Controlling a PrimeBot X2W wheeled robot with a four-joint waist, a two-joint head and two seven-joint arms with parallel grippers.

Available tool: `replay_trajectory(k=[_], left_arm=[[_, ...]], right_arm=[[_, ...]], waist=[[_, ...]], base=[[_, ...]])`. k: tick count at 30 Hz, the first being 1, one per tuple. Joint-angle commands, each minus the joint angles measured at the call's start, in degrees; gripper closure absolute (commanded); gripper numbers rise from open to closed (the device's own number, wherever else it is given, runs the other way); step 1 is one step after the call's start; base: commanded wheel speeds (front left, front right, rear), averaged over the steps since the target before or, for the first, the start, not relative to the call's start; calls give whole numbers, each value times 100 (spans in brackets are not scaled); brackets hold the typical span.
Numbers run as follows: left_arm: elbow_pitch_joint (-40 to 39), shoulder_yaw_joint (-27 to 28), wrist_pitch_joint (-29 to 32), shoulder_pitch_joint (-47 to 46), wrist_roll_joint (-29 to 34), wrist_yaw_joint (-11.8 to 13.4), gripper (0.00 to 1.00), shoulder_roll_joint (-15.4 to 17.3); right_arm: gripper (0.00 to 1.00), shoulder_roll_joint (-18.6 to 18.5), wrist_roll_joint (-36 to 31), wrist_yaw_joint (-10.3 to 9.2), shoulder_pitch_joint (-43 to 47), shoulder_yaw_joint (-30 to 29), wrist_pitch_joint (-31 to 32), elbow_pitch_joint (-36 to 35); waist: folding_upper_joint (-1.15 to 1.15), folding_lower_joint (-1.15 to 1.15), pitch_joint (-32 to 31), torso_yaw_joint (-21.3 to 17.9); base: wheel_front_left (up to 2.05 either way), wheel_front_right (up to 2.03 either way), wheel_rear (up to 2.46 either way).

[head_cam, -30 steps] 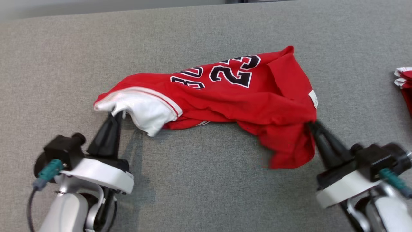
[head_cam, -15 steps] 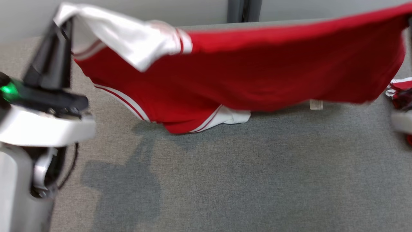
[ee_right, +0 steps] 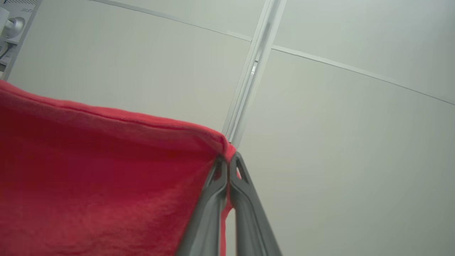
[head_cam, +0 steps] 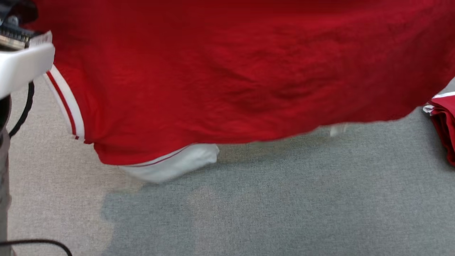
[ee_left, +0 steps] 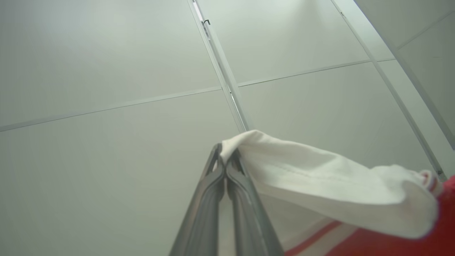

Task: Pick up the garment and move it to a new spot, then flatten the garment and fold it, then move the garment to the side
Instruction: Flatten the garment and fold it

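The red garment (head_cam: 241, 71), a jersey with white trim, hangs stretched across the top of the head view, and its lower white hem (head_cam: 174, 165) dangles just above the grey table (head_cam: 284, 206). In the left wrist view my left gripper (ee_left: 225, 158) is shut on a white edge of the garment (ee_left: 320, 188), fingers pointing up toward the pale wall. In the right wrist view my right gripper (ee_right: 227, 160) is shut on a red corner of the garment (ee_right: 106, 170). The white left wrist housing (head_cam: 21, 64) shows at the head view's left edge.
Another red and white cloth (head_cam: 444, 121) lies at the table's right edge. A dark cable (head_cam: 25, 106) hangs by the left arm. Pale wall panels with metal seams (ee_left: 220, 67) stand behind the lifted garment.
Both grippers have lifted the garment from a crumpled heap on the table to a high, spread hang. It now covers most of the head view, and the camera has shifted too.
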Motion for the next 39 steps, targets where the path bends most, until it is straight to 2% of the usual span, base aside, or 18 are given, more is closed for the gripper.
replay_trajectory(k=[1, 5, 11, 18, 19, 24, 25, 29, 33, 39], left_arm=[[165, -72, 27, -202, 30, -64, 100, -12], [869, -265, 3, -714, -32, -227, 100, -108], [2678, -605, -421, -1825, -46, -561, 100, -285], [4782, -752, -1063, -3240, -28, -684, 100, -459], [4782, -752, -1063, -3240, -28, -684, 100, -459], [6000, -696, -1558, -3989, -16, -662, 100, -586], [6430, -750, -1677, -4219, 8, -685, 100, -647], [7175, -839, -1766, -4274, -133, -736, 100, -807], [7657, -925, -1874, -3898, -322, -780, 100, -1034], [7624, -851, -2029, -2767, -633, -797, 100, -1303]], right_arm=[[100, -24, 93, -2, -139, 85, 51, 140], [100, -86, 319, -2, -636, 408, 92, 672], [100, -81, 572, -2, -1966, 985, -93, 2068], [100, 382, 719, -2, -3843, 1315, -659, 3983], [100, 382, 719, -2, -3843, 1315, -659, 3983], [100, 803, 735, -2, -4713, 1381, -1145, 5407], [100, 930, 735, -2, -4969, 1425, -1233, 5898], [100, 1119, 757, -2, -5104, 1762, -1353, 6612], [100, 1079, 1025, -2, -4878, 2196, -1408, 6978], [100, 824, 1722, -2, -3909, 2913, -1513, 6861]], waist=[[0, 0, 51, -15], [0, 0, 250, -27], [0, 0, 582, -36], [0, 0, 998, -70], [0, 0, 998, -70], [0, 0, 1228, -111], [0, 0, 1301, -101], [0, 0, 1483, -76], [0, 0, 1670, 22], [0, 0, 1723, 166]], base=[[0, 0, 0], [0, 0, 0], [0, 0, 0], [0, 0, 0], [0, 0, 0], [0, 0, 0], [0, 0, 0], [0, 0, 0], [0, 0, 0], [0, 0, 0]])
